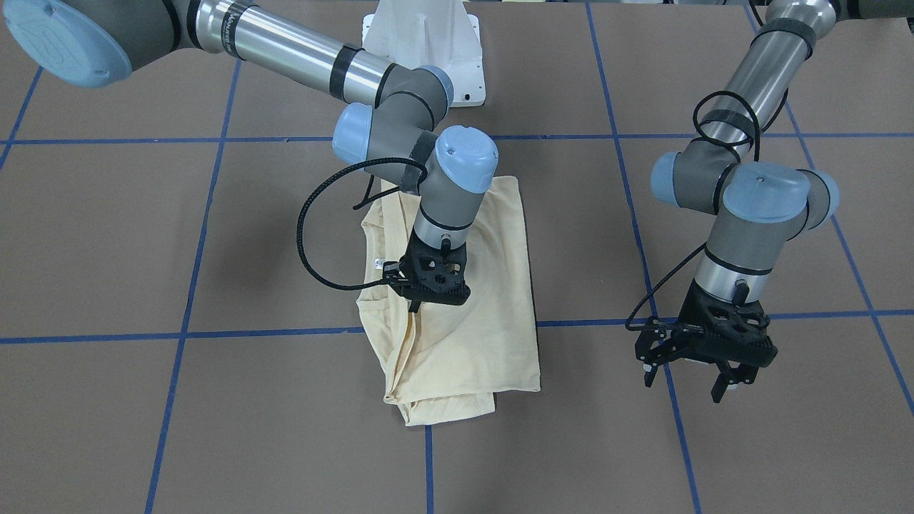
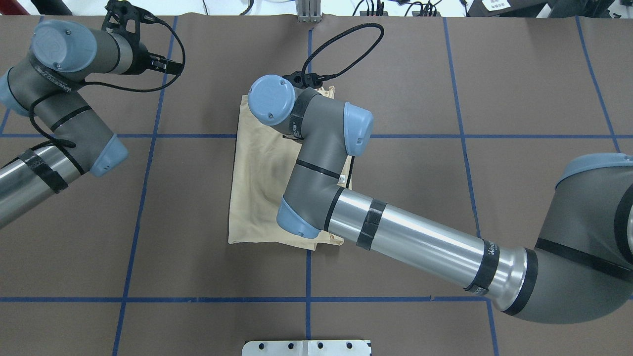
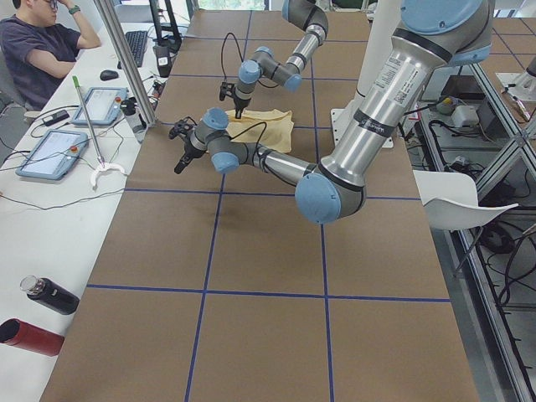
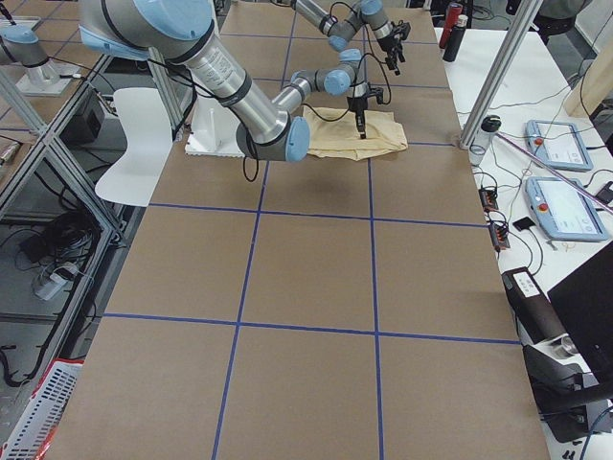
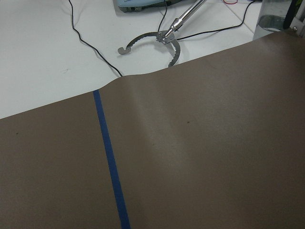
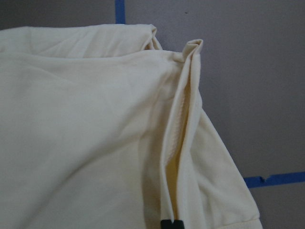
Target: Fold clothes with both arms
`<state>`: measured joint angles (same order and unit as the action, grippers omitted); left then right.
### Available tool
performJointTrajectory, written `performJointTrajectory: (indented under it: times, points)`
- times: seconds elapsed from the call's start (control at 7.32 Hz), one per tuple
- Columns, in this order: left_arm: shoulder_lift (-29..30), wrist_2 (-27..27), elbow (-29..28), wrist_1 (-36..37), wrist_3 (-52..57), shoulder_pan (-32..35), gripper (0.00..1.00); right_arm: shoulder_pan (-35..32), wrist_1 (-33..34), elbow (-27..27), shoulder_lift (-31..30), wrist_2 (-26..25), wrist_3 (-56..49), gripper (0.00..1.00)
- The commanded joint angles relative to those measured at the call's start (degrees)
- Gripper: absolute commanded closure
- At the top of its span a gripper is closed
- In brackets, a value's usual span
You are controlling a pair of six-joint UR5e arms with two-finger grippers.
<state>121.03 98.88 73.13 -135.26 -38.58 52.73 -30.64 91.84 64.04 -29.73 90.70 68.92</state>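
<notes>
The right gripper (image 1: 413, 307) stands on the T-shirt (image 1: 478, 343), its fingers pinched together on a raised ridge of cloth near one long edge. The folded T-shirt lies at mid-table, its long axis running from the robot toward the operators' side, with brown table (image 1: 143, 414) showing all round it. The left gripper (image 1: 689, 377), jaws apart, hangs over the table well to the side. The surface is gridded by blue tape lines (image 1: 214, 334), and a white bench (image 5: 47, 47) lies beyond its edge.
</notes>
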Motion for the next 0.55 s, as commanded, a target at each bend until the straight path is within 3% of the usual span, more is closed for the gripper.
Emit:
performJointTrajectory:
  times: [0.0, 0.27, 0.41]
  points:
    - [0.0, 0.0, 0.0, 0.0, 0.0, 0.0, 0.0, -0.82, 0.79, 6.24, -6.62, -0.08, -4.11, 1.0]
    - [0.0, 0.0, 0.09, 0.0, -0.09, -0.09, 0.0, -1.18, 0.18, 8.56, -11.13, -0.43, -6.86, 1.0]
    - [-0.09, 0.0, 0.0, 0.0, -0.18, -0.09, 0.0, -1.18, -1.39, 8.56, -11.75, -0.52, -7.04, 0.72]
